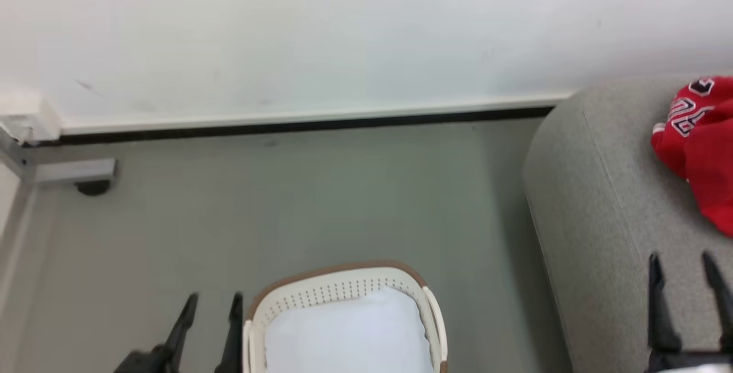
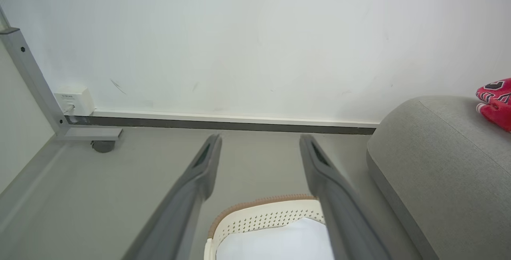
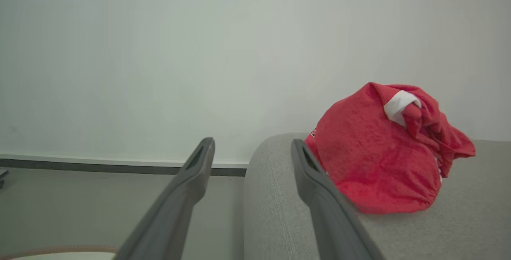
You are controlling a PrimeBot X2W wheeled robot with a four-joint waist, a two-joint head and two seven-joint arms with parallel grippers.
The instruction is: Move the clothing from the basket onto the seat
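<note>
red jersey crumpled on grey seat, basket well apart

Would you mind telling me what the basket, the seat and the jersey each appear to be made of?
Basket: probably moulded plastic, smooth cream walls with rows of small holes and a tan rim.
Seat: woven fabric upholstery, matte light grey with a fine speckled weave.
Jersey: soft red cloth, perhaps synthetic knit; it lies crumpled in loose folds.
</note>
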